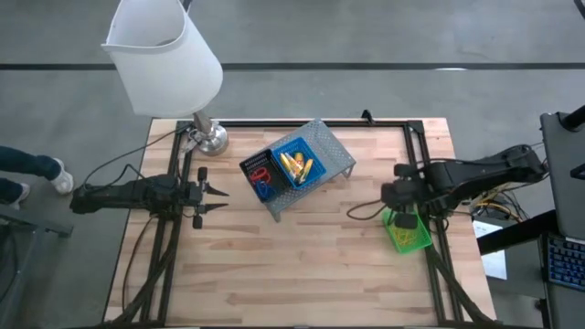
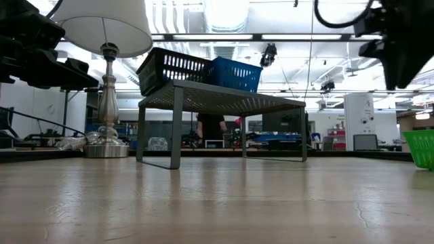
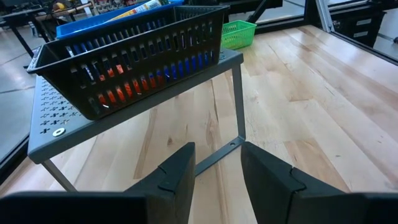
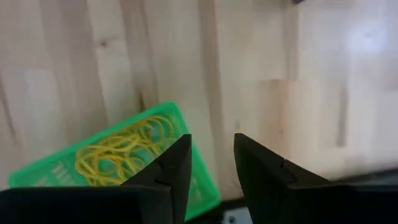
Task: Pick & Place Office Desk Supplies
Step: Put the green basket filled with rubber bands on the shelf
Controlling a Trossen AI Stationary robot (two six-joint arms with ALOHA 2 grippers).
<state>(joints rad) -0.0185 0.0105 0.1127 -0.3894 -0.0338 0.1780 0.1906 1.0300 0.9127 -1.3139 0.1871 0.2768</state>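
High view: right end effector (image 1: 395, 196), fingers parted and empty, above green bin (image 1: 408, 232) at table (image 1: 302, 265) edge; a careless descent could push it off.

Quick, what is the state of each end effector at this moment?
Left end effector: open, holding nothing, facing the grey metal shelf.
Right end effector: open, empty, above the green plastic bin.

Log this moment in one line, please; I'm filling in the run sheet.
left gripper: open, empty, beside shelf | right gripper: open, empty, above green bin | black bin, blue bin: on shelf
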